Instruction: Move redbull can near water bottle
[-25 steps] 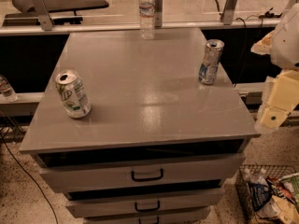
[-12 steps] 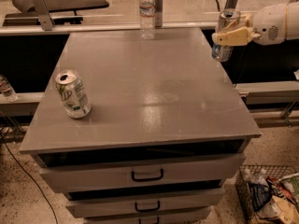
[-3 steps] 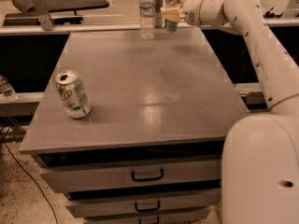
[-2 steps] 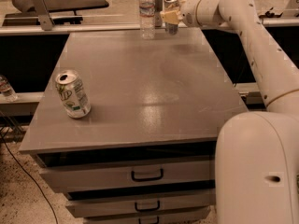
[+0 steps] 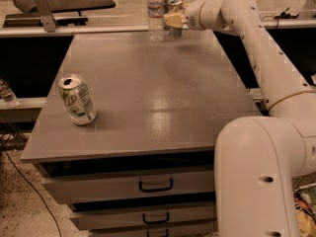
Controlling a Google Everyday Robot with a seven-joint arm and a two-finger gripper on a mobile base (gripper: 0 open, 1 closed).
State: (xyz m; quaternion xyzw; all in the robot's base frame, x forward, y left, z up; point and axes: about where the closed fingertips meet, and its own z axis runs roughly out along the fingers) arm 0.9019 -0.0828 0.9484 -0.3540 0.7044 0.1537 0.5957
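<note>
The water bottle stands upright at the far edge of the grey cabinet top, clear with a white cap. The redbull can is just to its right, a slim can with a silver top, held upright at the far edge. My gripper reaches in from the right and is shut on the can, its pale fingers across the can's body. The can's base seems at or just above the surface; I cannot tell if it touches. The can and the bottle stand a small gap apart.
A wider white can with green print stands at the left front of the top. My white arm crosses the right side, its large base at front right. Drawers are below the front edge. Another bottle sits low at the left.
The gripper has carried the redbull can from the right side of the top to the far edge, beside the water bottle. In the last second it moved a few centimetres left, toward the bottle.
</note>
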